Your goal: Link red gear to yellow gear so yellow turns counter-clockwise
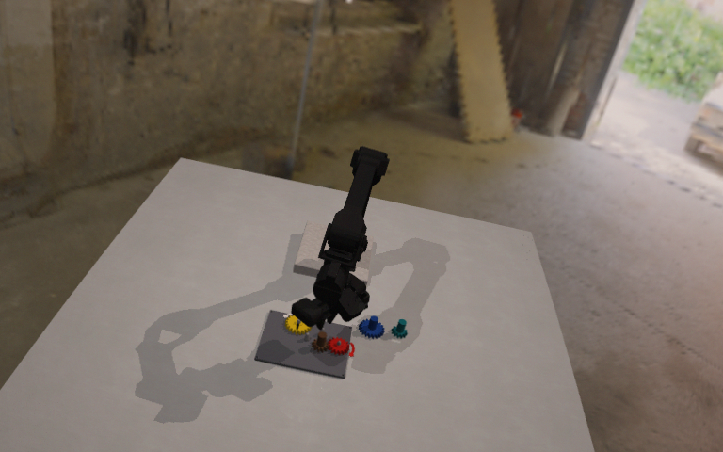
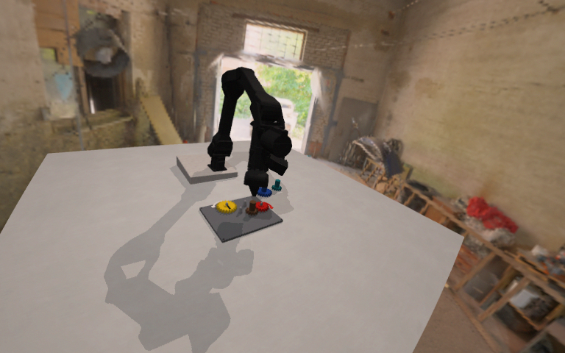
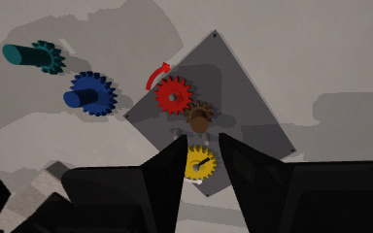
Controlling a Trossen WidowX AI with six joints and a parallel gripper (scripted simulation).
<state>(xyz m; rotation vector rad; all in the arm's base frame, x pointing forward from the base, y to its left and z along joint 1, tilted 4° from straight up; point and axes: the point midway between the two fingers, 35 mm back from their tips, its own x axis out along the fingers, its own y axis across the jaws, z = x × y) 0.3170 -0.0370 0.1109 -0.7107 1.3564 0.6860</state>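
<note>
While the pale tabletop spreads out beneath everything, the black arm arches forward over it, bent high at the elbow. Its light block sits behind the work, and here's the grey board, lying flat in front. Down comes our view to the gripper, pointing downward above the board, fingers partly spread, and there's nothing pinched between them!

Now the gears. The blue gear stands on the tabletop just beside the board, its handle up. The yellow gear, black stripe showing, is on its peg, a white arrow beside it. Over near the opposite side of the board, the red gear has a curved red arrow alongside. Right up against it, teeth to teeth, it's the brown gear, on the board with its handle upright! The small teal gear waits beyond the blue one, also off the board. And smallest of all, two bare pegs poke up between the brown and yellow gears.
</note>
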